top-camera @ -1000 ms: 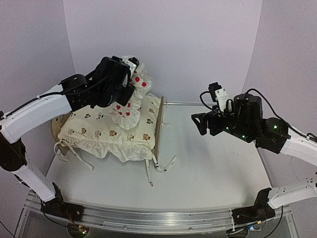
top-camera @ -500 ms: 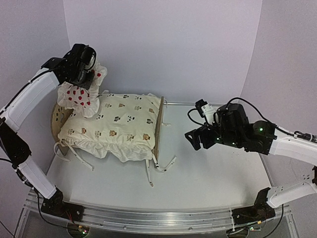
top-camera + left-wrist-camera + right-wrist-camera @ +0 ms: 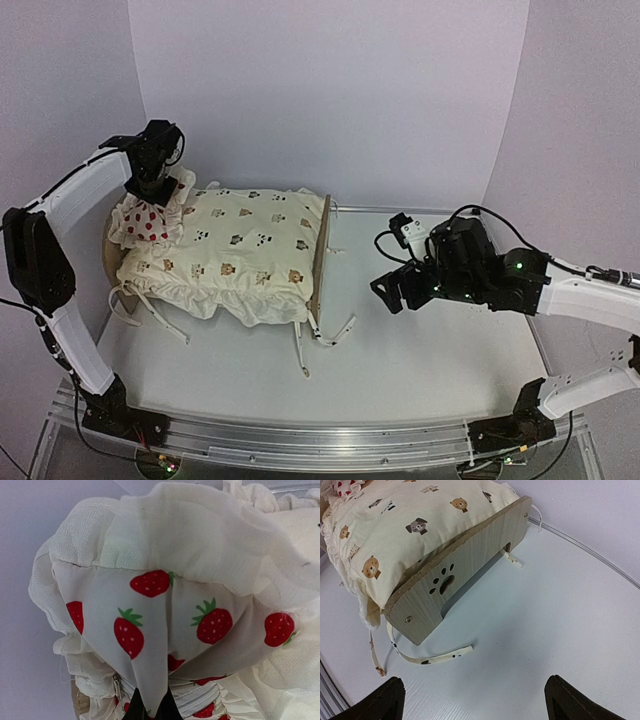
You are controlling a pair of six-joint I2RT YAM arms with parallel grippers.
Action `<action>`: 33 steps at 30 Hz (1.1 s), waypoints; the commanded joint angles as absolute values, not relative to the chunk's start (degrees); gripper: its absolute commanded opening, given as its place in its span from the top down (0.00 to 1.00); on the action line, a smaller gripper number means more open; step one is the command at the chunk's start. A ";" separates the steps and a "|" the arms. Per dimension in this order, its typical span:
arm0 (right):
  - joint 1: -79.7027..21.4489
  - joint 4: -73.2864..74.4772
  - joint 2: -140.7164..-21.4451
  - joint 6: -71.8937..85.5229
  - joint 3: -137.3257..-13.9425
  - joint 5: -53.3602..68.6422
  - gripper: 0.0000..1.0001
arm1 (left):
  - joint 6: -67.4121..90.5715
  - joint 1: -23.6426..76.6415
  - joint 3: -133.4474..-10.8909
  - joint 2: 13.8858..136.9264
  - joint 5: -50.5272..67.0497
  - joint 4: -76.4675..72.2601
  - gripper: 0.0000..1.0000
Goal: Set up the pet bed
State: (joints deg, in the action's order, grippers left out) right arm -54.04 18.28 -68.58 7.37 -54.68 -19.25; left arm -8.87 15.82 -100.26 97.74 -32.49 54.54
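The pillow lies on the cushion, apparently inside the pet bed.

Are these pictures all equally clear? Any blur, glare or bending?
Top external: soft, even light, no glare, only a faint shadow under the pet bed. Left wrist: the strawberry pillow fills the frame, print sharp. Right wrist: the table rim bows, and the right gripper's fingertips look dark and soft.
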 commanded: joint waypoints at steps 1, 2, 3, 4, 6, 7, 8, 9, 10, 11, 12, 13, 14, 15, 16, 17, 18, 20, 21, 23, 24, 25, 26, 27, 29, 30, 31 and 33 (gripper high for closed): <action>-54.29 18.10 -69.43 7.82 -54.29 -18.99 0.02 | -12.20 15.34 -97.83 98.59 -32.82 50.13 0.99; -54.31 18.11 -69.56 7.75 -54.32 -19.00 0.02 | -12.68 15.30 -97.40 98.89 -32.72 49.35 0.97; -54.28 18.11 -69.73 7.68 -54.40 -18.91 0.02 | -12.98 15.34 -97.08 99.08 -32.93 48.49 0.95; -54.26 18.07 -69.94 7.62 -54.49 -18.87 0.02 | -13.33 15.33 -96.79 99.31 -33.26 47.57 0.88; -54.28 18.02 -70.32 7.56 -54.77 -19.16 0.02 | -13.67 15.31 -96.77 99.96 -34.67 45.93 0.53; -54.25 18.01 -70.53 7.55 -54.88 -19.40 0.02 | -13.60 15.33 -97.18 100.31 -35.59 45.36 0.40; -54.23 17.98 -70.68 7.48 -54.99 -19.80 0.02 | -13.12 15.37 -98.03 100.56 -36.01 45.34 0.30; -54.25 17.95 -70.94 7.47 -55.24 -20.08 0.02 | -12.46 15.45 -99.14 100.77 -36.83 45.50 0.24; -54.30 17.88 -71.11 7.72 -55.46 -20.51 0.02 | -11.74 15.40 -100.38 100.86 -37.78 45.56 0.20; -54.27 17.79 -71.36 8.10 -55.79 -21.21 0.02 | -11.09 15.49 -101.64 100.87 -38.31 46.06 0.16; -54.27 17.72 -71.58 8.38 -56.17 -21.62 0.02 | -10.31 15.62 -103.02 100.78 -38.62 46.69 0.12; -54.24 17.55 -71.75 8.56 -56.46 -21.81 0.02 | -9.47 15.87 -104.88 100.63 -38.73 47.39 0.09; -54.26 17.27 -71.88 8.60 -56.74 -22.13 0.02 | -8.57 16.44 -105.88 100.35 -38.76 48.14 0.08; -54.24 16.71 -71.95 8.61 -56.94 -22.55 0.02 | -7.79 17.38 -106.89 99.78 -38.97 48.57 0.06; -54.27 16.16 -71.98 8.45 -57.20 -22.94 0.02 | -6.74 18.19 -107.60 98.99 -39.46 48.74 0.05; -54.27 15.73 -71.98 8.20 -57.60 -23.20 0.02 | -5.63 19.30 -107.90 97.89 -39.87 48.71 0.05; -54.25 15.49 -71.92 8.10 -58.04 -23.37 0.02 | -4.71 20.97 -107.57 96.27 -39.68 48.18 0.05; -54.28 15.27 -71.76 8.62 -59.48 -24.05 0.02 | -3.33 24.35 -105.32 92.20 -38.90 45.78 0.02; -54.27 15.27 -71.50 8.91 -60.05 -24.07 0.02 | -2.39 25.67 -103.92 89.94 -38.21 44.87 0.01; -54.30 15.17 -70.25 9.80 -60.74 -24.21 0.02 | 1.15 26.97 -100.65 84.90 -34.80 44.06 0.01; -54.28 15.00 -69.36 10.52 -60.66 -24.75 0.02 | 3.79 26.99 -98.89 82.52 -33.19 44.08 0.01; -54.25 14.78 -68.30 10.93 -60.36 -25.64 0.02 | 5.22 27.02 -97.04 80.34 -31.48 44.25 0.00; -54.28 14.63 -66.83 11.16 -59.74 -26.37 0.02 | 6.53 27.01 -94.77 77.89 -29.52 44.63 0.00; -54.29 14.31 -65.31 11.26 -58.91 -27.35 0.02 | 8.53 26.99 -92.39 75.28 -27.95 44.87 0.01; -54.28 13.31 -62.02 10.98 -56.54 -28.76 0.02 | 11.86 26.98 -87.07 70.12 -25.43 44.56 0.00; -54.27 13.00 -60.35 11.10 -55.39 -29.27 0.02 | 12.72 26.98 -83.75 67.09 -23.64 43.58 0.01; -54.27 12.74 -58.62 11.34 -54.20 -29.71 0.02 | 13.49 26.98 -80.63 64.22 -21.85 42.55 0.01; -54.26 12.49 -55.51 12.08 -51.93 -29.71 0.02 | 14.74 26.98 -75.16 59.08 -18.15 40.94 0.01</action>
State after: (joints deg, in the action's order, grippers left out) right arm -54.04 14.95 -61.63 10.20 -55.66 -26.66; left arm 8.23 26.96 -84.39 66.73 -27.05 43.17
